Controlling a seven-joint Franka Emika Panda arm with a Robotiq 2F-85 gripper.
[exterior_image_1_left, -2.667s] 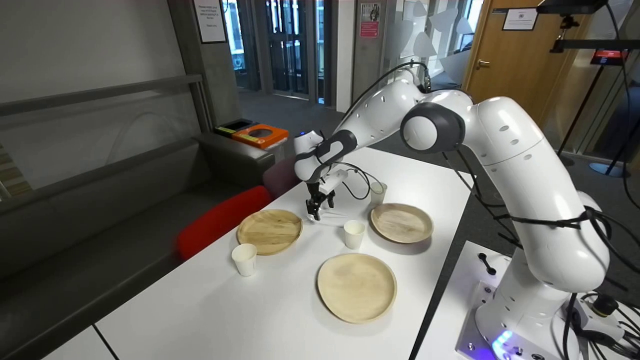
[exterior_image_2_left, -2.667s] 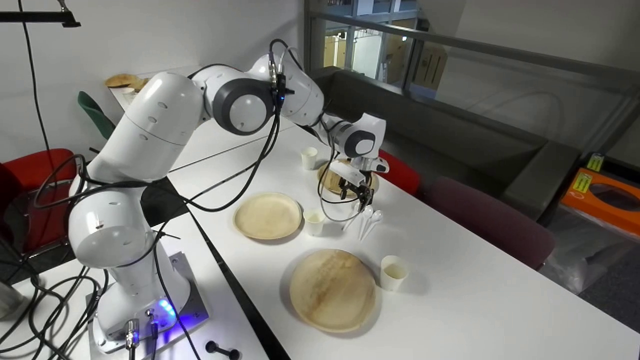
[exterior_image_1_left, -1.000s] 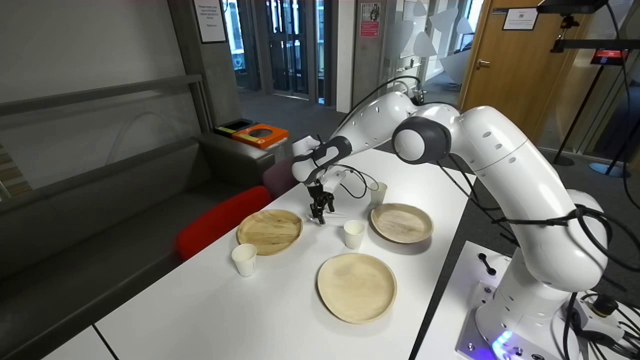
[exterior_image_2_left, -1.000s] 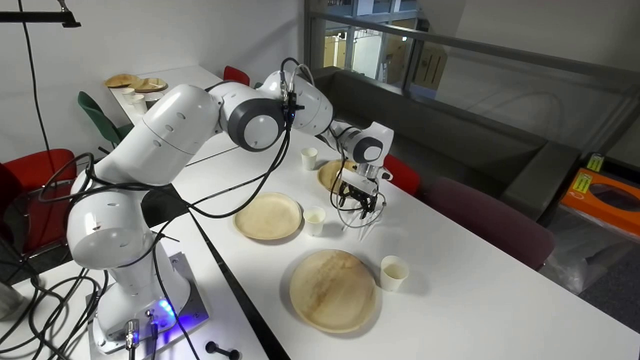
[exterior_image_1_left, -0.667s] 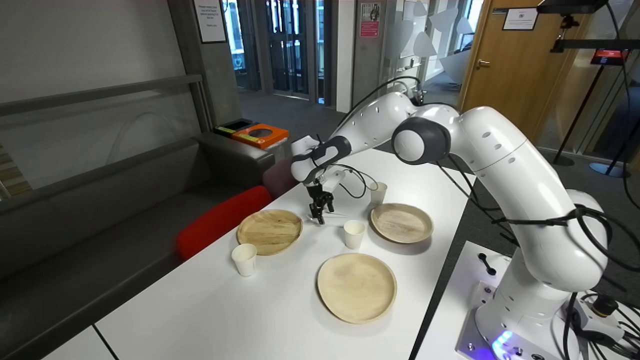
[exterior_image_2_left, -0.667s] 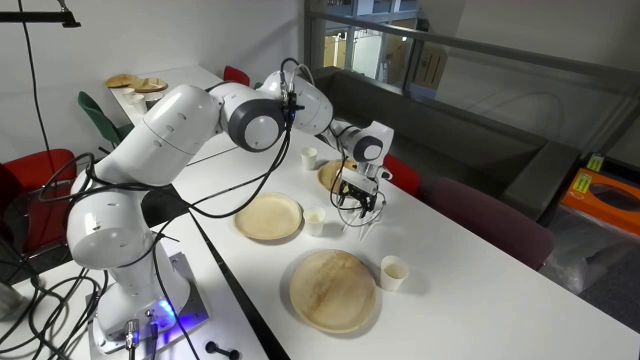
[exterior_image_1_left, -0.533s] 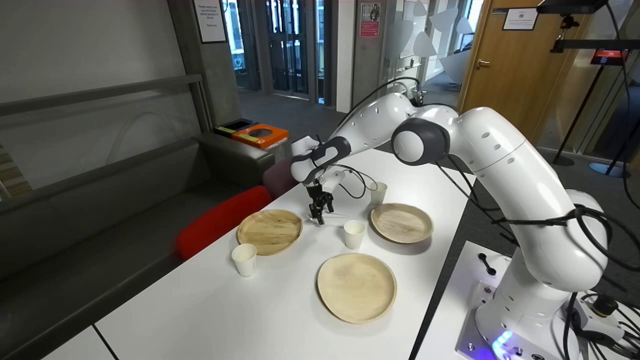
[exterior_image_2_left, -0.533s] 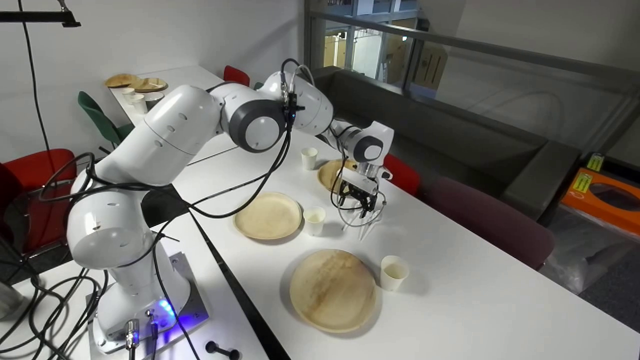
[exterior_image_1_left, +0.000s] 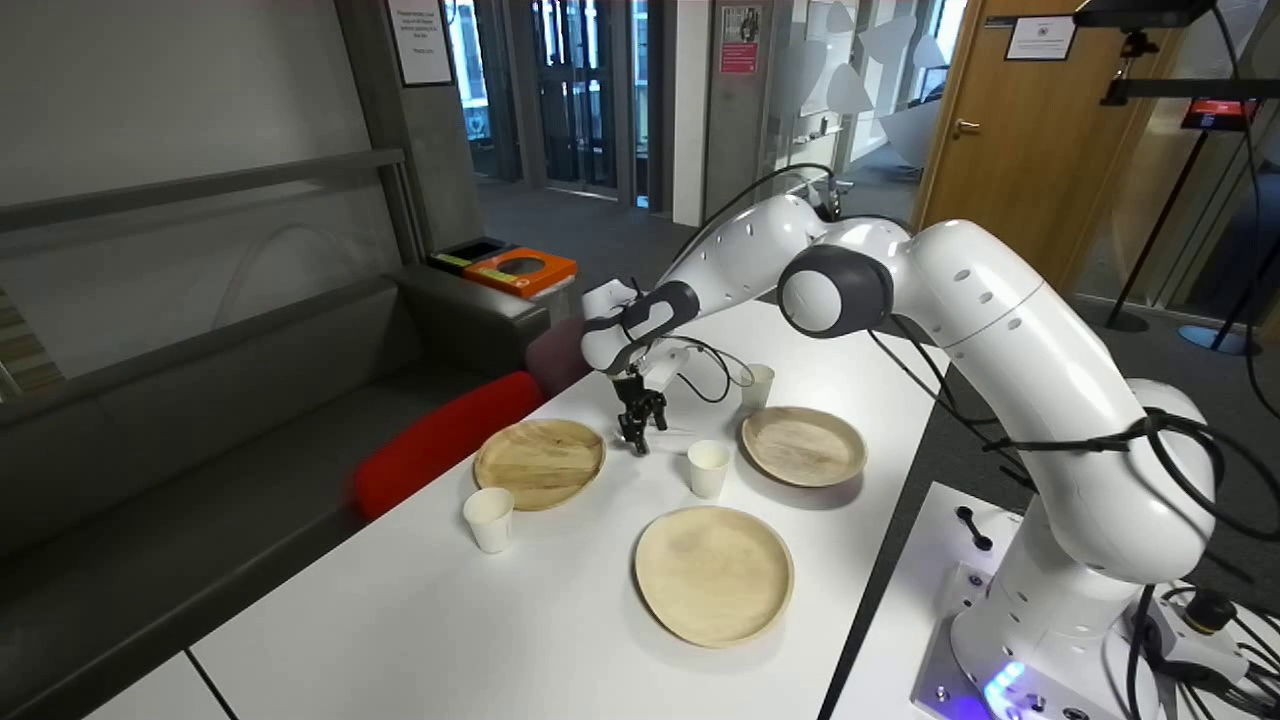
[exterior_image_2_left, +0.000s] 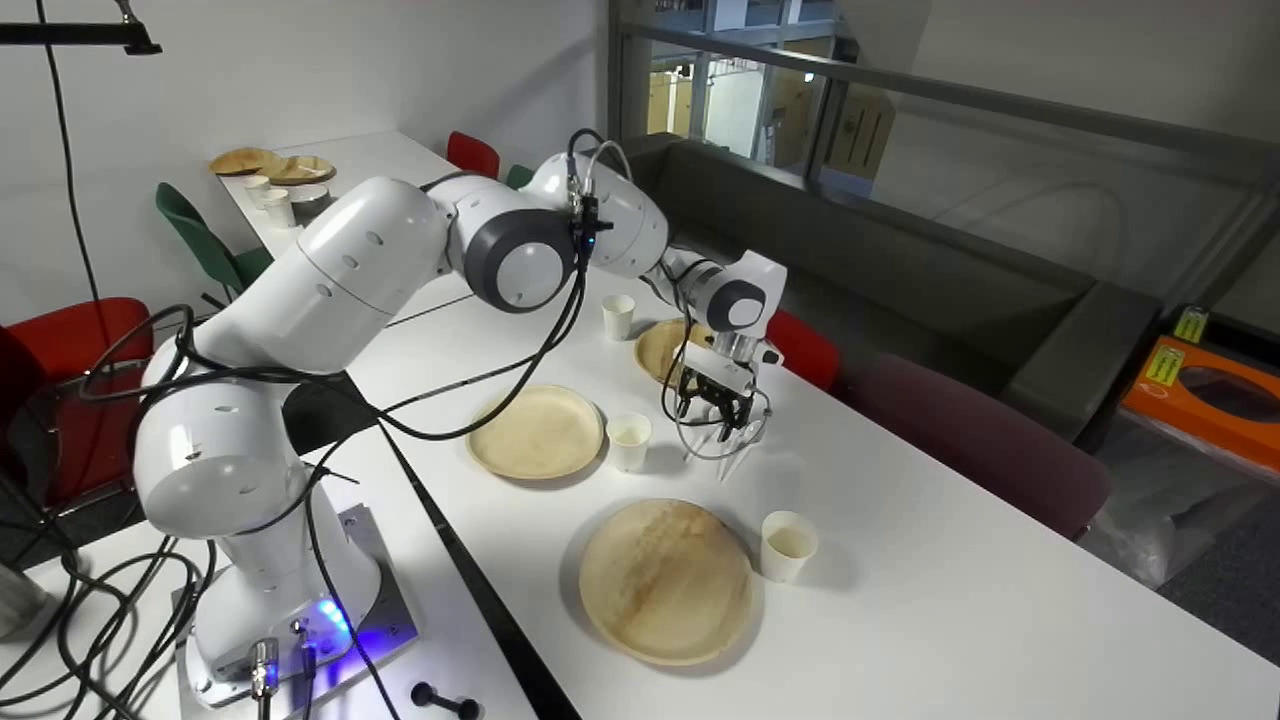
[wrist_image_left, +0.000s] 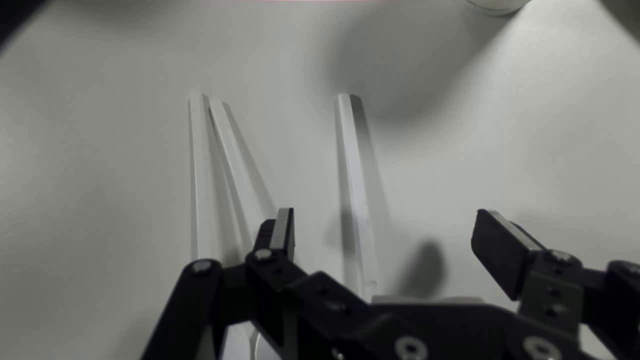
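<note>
White utensil seen between parted jaws, long axis running up wrist view, handle tip leaning left

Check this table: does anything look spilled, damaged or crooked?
Nothing stands out: the cups stand upright, with no spill or breakage showing. At most, three white utensils by the open gripper lie unevenly spaced, slightly untidy.

Cannot read any text | in an exterior view: framed notice on far-left pillar, white sign on far-right door | seemingly too blurred
</note>
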